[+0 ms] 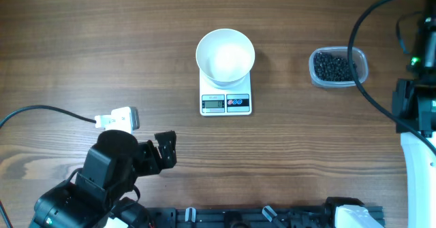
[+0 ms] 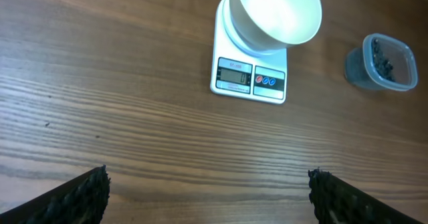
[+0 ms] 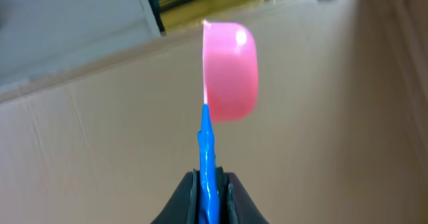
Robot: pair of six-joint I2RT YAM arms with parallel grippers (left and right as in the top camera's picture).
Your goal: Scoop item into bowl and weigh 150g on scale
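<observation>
Tiny round black beads are sitting as a loose dark heap inside the clear rounded plastic tub, well to the right of the small white rectangular digital scale on the brown wooden worktop. The round plain white bowl is resting on the scale and is looking empty, so no scooping appears done yet. The right end effector is pinching the blue handle of a pink plastic scoop, with the cup pointing away from the worktop towards a pale cardboard-coloured surface. The left end effector is hanging spread wide and empty over bare wood.

By my judgement, the right arm is needing to bring the scoop down over the tub and enter the heap at a shallow angle, so the light tub is not sliding or tipping. Keeping the cup level while crossing to the bowl is mattering most, since loose beads are likely rolling off easily. Small final portions are making the target weight easier to hit.
</observation>
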